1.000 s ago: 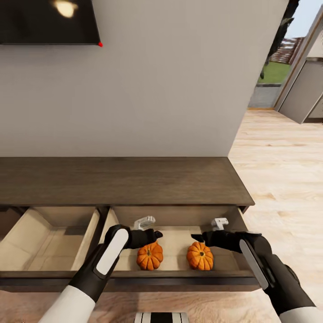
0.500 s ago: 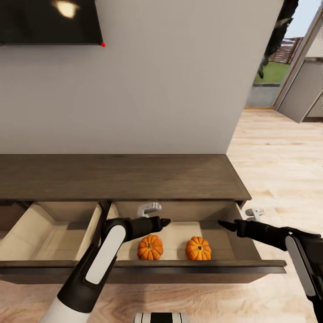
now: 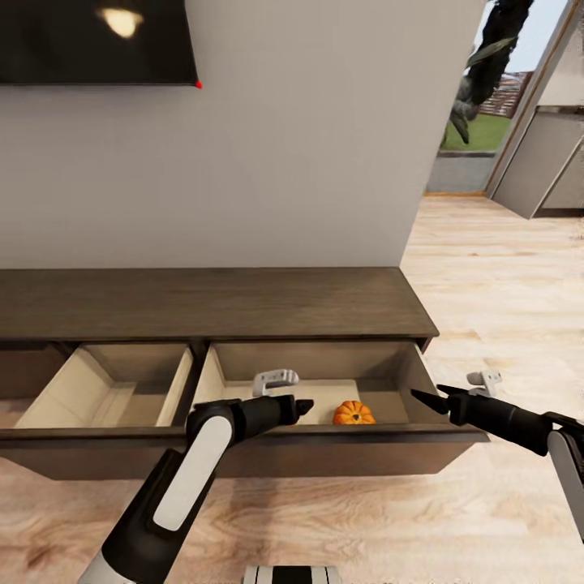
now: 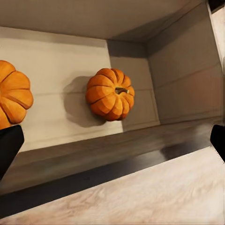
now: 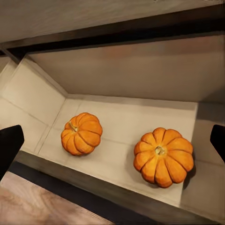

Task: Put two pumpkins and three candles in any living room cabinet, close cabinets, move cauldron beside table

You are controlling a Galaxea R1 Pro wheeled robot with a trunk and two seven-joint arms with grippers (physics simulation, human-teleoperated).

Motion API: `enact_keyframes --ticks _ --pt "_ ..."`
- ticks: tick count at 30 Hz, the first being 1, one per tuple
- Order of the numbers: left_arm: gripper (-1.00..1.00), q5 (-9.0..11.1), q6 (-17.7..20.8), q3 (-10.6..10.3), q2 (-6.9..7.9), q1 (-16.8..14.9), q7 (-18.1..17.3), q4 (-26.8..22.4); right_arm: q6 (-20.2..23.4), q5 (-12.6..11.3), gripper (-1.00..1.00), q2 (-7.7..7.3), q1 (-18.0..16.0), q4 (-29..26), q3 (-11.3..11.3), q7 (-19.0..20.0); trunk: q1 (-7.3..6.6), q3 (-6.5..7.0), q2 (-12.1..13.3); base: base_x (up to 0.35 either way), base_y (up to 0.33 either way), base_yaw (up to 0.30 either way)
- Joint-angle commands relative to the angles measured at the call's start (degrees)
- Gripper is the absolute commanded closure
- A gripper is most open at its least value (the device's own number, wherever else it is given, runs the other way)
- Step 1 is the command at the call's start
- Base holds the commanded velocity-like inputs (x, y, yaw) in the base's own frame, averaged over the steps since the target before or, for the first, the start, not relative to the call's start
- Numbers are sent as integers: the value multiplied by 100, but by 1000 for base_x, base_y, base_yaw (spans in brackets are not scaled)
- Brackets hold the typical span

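Both pumpkins down in the drawer, and I am backing away from the cabinet.

Since a second ago both arms have pulled out of the right-hand drawer (image 3: pixel 316 389) and my view has drawn back; the left gripper (image 3: pixel 302 404) now hangs over the drawer front, the right gripper (image 3: pixel 418 397) outside its right end, both spread wide with nothing in them. The two pumpkins (image 5: pixel 81 133) (image 5: pixel 163 156) sit apart on the pale drawer floor. The cabinet (image 3: pixel 211 302) has both drawers open; I judge the candles, closing up and the cauldron remain.
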Motion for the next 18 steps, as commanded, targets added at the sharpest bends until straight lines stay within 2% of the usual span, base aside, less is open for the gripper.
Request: enact_keyframes --ticks 1,6,8,13,15,18 --pt "-100 73 7 29 3 -1 59 -6 25 -5 -100 5 -4 -1 -4 15 -2 4 -2 -37 10 -68" --pt "-100 258 13 480 32 267 24 -13 16 -2 -100 25 -3 -1 3 5 -2 48 -2 -12 3 -71" --pt "-100 299 19 570 46 324 19 -14 16 -2 -100 28 -3 -1 4 6 -2 66 -2 -3 1 -71" --pt "-100 330 -1 660 86 467 -4 -18 15 0 -100 30 -3 -1 2 1 -2 111 -2 -1 0 -71" --pt "-100 336 -14 665 157 608 -80 -34 15 18 -100 30 -3 -1 4 -8 -2 129 -2 0 0 -72" --pt "-100 337 -60 640 281 782 -404 -49 15 35 -100 29 -3 -1 10 -95 -2 156 -2 0 0 -72"
